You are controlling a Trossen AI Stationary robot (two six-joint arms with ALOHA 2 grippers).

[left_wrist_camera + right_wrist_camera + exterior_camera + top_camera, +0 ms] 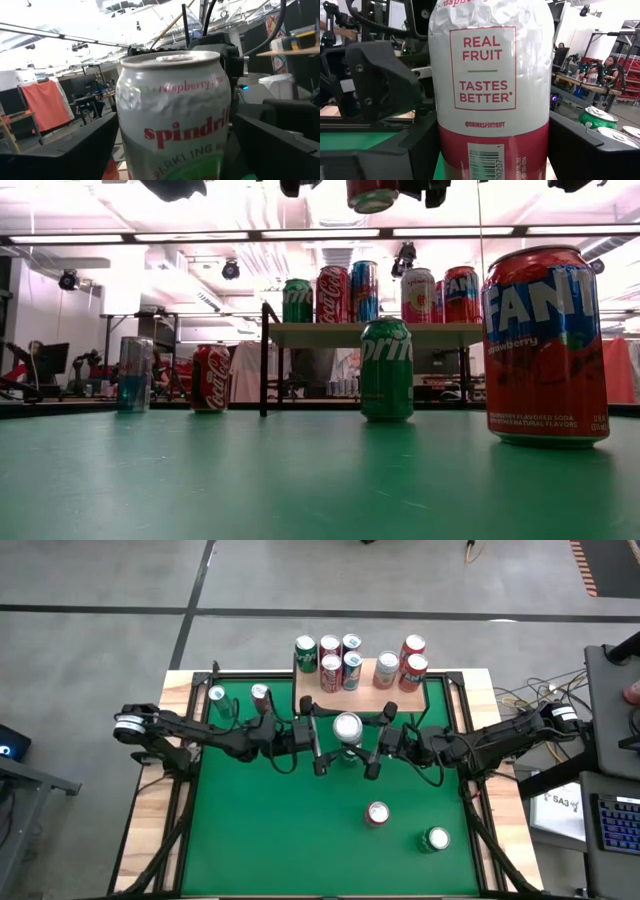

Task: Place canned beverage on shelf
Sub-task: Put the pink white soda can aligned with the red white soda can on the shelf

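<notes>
From my remote station, looking down: the shelf (pixel 362 690) stands at the table's (pixel 270 830) far edge, with five cans (pixel 328 660) clustered on its left part and three cans (pixel 402 665) on its right. Just before the shelf, a Spindrift can (pixel 347 728) sits between the left gripper (pixel 318 745) and the right gripper (pixel 378 748). Two cans (pixel 238 694) stand left of the shelf; two more (pixel 405 825) stand on the near right of the table.

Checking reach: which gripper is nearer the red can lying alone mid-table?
Right. The right gripper is just above-left of the red can; the left gripper is farther left.
</notes>
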